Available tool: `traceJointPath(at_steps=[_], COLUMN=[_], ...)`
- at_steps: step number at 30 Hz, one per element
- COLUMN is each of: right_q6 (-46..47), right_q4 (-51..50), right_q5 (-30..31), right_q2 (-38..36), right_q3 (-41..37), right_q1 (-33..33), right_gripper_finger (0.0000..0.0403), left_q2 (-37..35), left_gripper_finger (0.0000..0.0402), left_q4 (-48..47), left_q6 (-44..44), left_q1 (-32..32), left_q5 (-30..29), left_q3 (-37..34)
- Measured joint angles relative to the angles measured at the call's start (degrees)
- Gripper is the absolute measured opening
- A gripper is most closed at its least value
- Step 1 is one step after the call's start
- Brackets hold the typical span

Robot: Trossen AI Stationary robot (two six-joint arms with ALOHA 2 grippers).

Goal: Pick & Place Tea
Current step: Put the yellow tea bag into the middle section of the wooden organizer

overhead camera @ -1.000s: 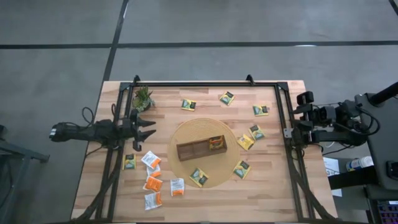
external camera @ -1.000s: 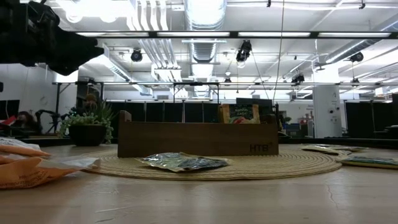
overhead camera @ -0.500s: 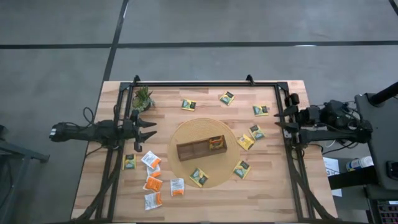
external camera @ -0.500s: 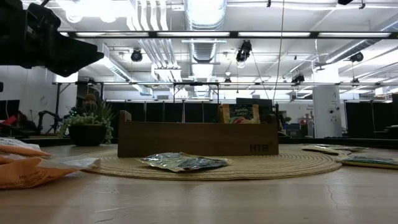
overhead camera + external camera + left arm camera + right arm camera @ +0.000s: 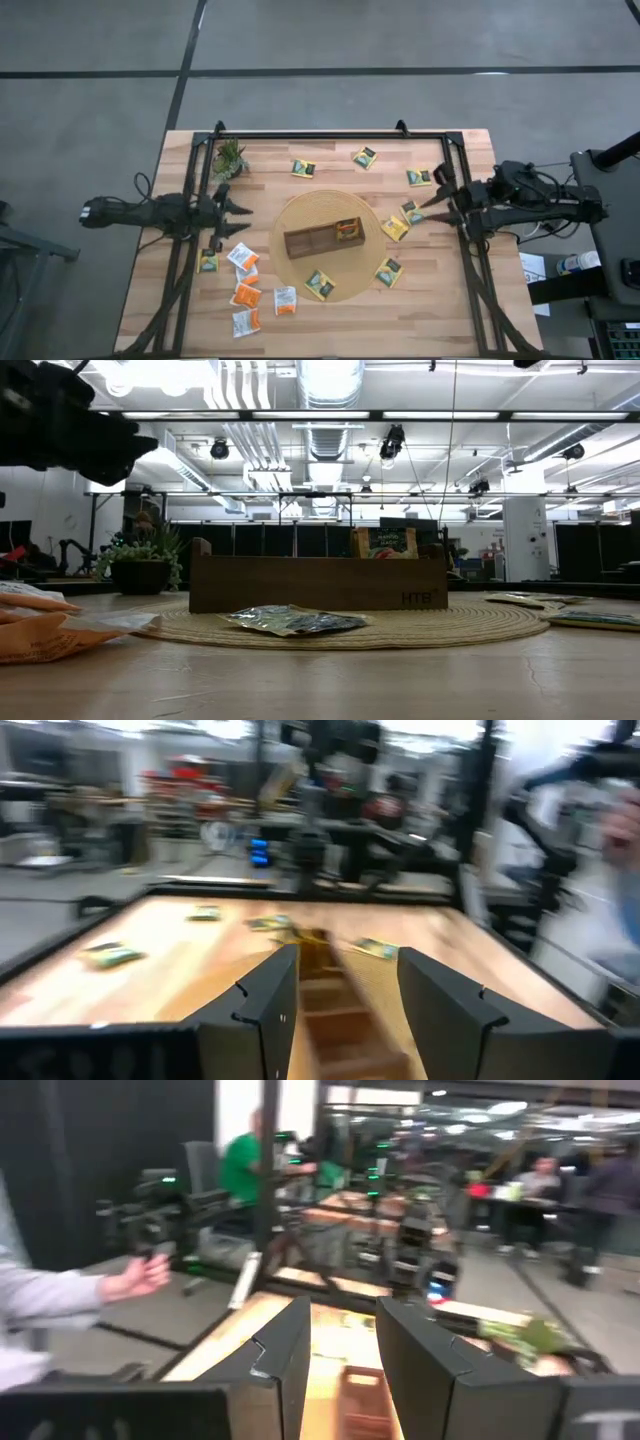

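Small square tea sachets lie flat on the wooden table. Yellow ones are scattered at the far side (image 5: 303, 168), on the right (image 5: 412, 211) and on the round woven mat (image 5: 320, 285). Orange and white ones sit in a cluster near the left edge (image 5: 246, 293). One yellow sachet (image 5: 348, 230) stands in the right compartment of the brown divided tray (image 5: 310, 241), which rests on the mat. My left gripper (image 5: 240, 217) hovers open left of the mat, above the orange cluster's far end. My right gripper (image 5: 432, 205) hovers open by the right rail, next to the yellow sachets there.
A small potted plant (image 5: 230, 157) stands at the far left corner. A black frame (image 5: 330, 134) runs around the table's far, left and right sides. In the right wrist view a person's hand and sleeve (image 5: 140, 1275) show beyond the table.
My right gripper has moved from outside the right rail toward the table's left, and now reaches over the rail beside the yellow sachets. My left gripper has shifted slightly toward the near edge. No sachet has moved.
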Motion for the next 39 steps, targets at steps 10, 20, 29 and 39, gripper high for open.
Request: traceJointPath(at_steps=[10, 20, 29, 39], right_q6=[6.1, 12.4, 12.2, 10.5], right_q4=[-1.3, 1.0, 3.2, 5.0], right_q5=[-3.0, -3.2, -4.8, -5.9], right_q2=[4.0, 11.9, 20.1, 26.9], right_q3=[0.0, -0.2, -0.2, 2.9], right_q1=[0.0, 0.2, 5.9, 13.3], right_gripper_finger=[0.0111, 0.0111, 0.0111, 0.0111], left_q2=[0.0, 0.0, 0.0, 0.0], left_gripper_finger=[0.0167, 0.0167, 0.0167, 0.0167], left_q4=[-0.6, 0.8, 0.9, 1.0], left_q6=[0.2, -1.9, -2.0, -2.0], left_q1=[0.0, 0.0, 0.0, 0.0], left_q5=[3.3, 3.0, 3.0, 3.0], left_q3=[0.0, -0.1, -0.1, -0.1])
